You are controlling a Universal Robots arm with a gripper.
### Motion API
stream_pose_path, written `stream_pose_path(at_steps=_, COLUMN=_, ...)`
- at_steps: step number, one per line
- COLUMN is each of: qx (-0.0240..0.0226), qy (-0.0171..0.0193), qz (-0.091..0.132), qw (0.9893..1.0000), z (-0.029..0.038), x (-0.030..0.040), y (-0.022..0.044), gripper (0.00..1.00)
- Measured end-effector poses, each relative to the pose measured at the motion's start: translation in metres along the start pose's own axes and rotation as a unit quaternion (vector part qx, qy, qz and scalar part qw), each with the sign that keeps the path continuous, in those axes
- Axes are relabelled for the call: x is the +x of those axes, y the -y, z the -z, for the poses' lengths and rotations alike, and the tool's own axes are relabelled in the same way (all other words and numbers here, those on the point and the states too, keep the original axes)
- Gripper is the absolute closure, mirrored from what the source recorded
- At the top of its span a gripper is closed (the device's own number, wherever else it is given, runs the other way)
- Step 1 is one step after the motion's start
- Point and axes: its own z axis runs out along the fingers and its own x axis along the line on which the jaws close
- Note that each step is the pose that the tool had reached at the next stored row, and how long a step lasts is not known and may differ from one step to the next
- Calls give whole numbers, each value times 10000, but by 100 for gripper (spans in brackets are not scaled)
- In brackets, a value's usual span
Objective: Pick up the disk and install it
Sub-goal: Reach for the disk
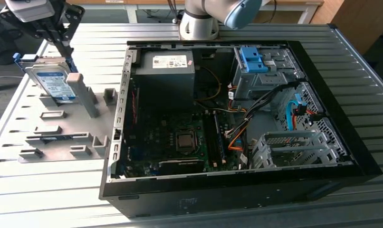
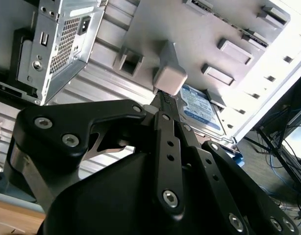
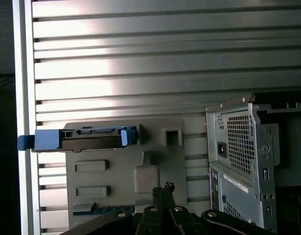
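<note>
grey fixture [image 1: 71, 142] holds the disk [image 1: 54, 84] on edge, closed claw [image 1: 64, 51] near.

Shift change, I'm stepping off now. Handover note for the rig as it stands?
The end effector is shut and empty, hanging over the grey fixture plate.
The disk, a flat silver metal hard drive with a white-and-blue label and blue rails, stands on edge in that plate, apart from the end effector, to the exterior view's left of the open black computer case.
Done: nothing.
Left: the disk is not yet grasped or installed.
</note>
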Motion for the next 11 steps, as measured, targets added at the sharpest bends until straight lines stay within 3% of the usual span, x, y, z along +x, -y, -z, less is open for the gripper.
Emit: stream_pose_path(at_steps=11, qx=2, qy=-20, qz=-2, qw=10000, z=-11, x=270, y=-13, gripper=89)
